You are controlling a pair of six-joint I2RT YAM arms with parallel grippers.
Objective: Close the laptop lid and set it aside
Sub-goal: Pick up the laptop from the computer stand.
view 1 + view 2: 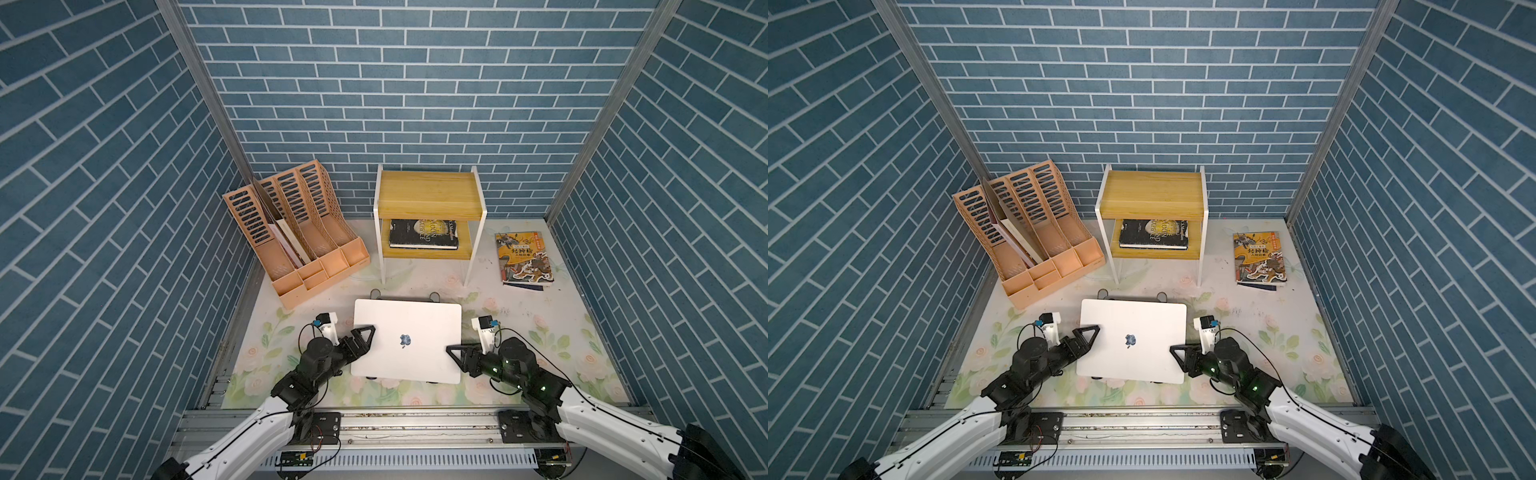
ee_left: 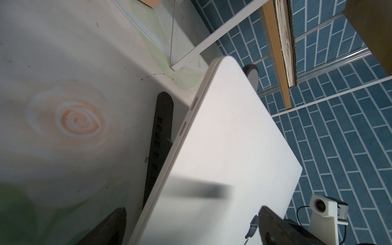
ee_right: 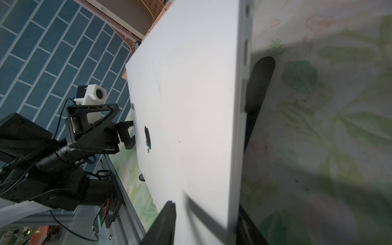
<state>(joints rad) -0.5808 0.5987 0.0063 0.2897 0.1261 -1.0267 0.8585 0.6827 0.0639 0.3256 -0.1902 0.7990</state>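
Observation:
The laptop lies shut on a black folding stand, its silver laptop lid facing up with the dark apple logo showing. My left gripper straddles the laptop's left edge, open, one finger above the lid and one below. On the right edge my right gripper stands the same way, open. Its upper finger hangs just off the lid and casts a separate shadow. The lower one sits under the base. The stand's bar shows beneath that edge.
A peach file organiser stands at the back left. A small wooden shelf at the back holds a black book. A colourful book lies at the back right. The metal rail runs along the front.

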